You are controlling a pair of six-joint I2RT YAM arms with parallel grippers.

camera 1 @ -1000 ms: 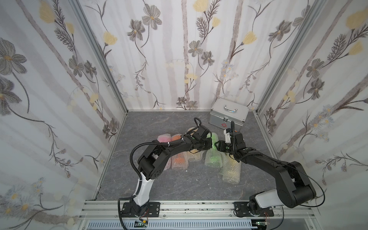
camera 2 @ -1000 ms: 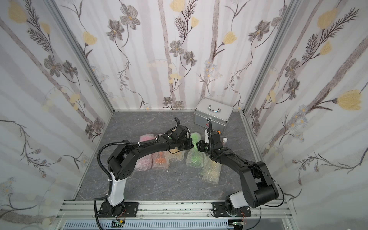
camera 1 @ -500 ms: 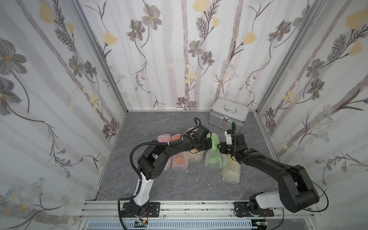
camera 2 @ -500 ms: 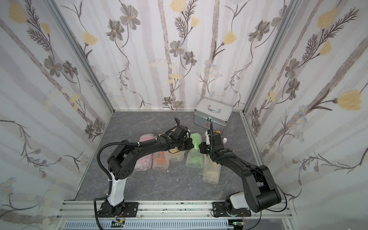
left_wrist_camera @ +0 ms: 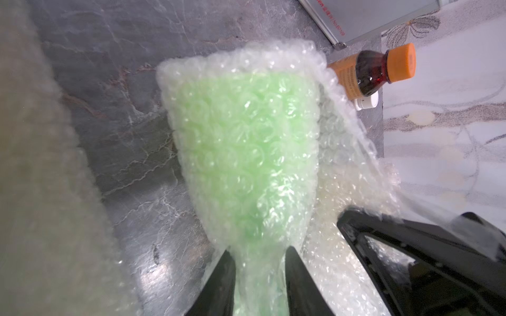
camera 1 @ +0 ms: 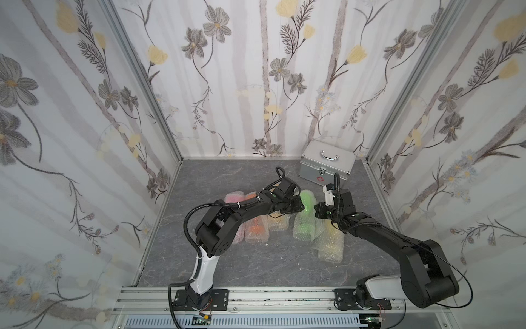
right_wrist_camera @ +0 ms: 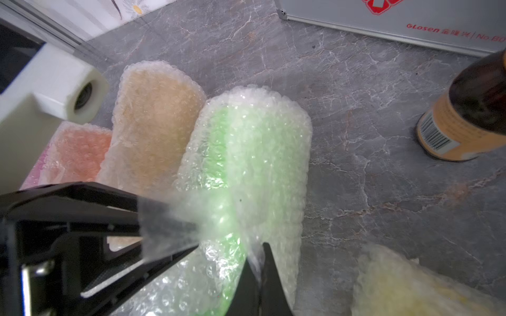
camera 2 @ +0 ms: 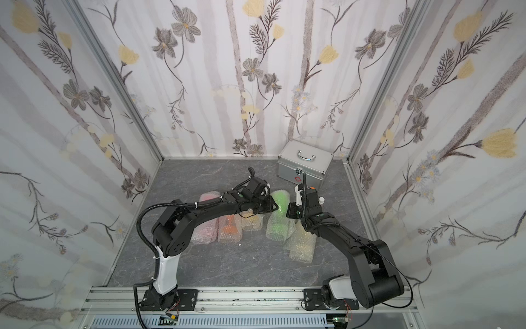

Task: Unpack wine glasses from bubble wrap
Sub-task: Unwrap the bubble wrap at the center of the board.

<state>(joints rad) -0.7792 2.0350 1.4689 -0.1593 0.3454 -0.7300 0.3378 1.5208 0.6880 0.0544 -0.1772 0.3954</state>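
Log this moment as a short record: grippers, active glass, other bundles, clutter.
left gripper: jaws apart, flanking the wrapped stem of the green wine glass
right gripper: shut on a loose flap of its bubble wrap
active glass: lying on its side, wrapped
other bundles: pink glass, orange glass, amber glass, yellow glass, all wrapped, lying alongside
clutter: brown orange-capped bottle, silver first-aid case

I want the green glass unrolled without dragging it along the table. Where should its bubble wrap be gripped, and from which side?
Grip the loose flap of bubble wrap, coming from the side facing the brown bottle: there the sheet stands off the green glass as a thin, pinchable edge. The right gripper is shut on it; the left gripper straddles the narrow stem.
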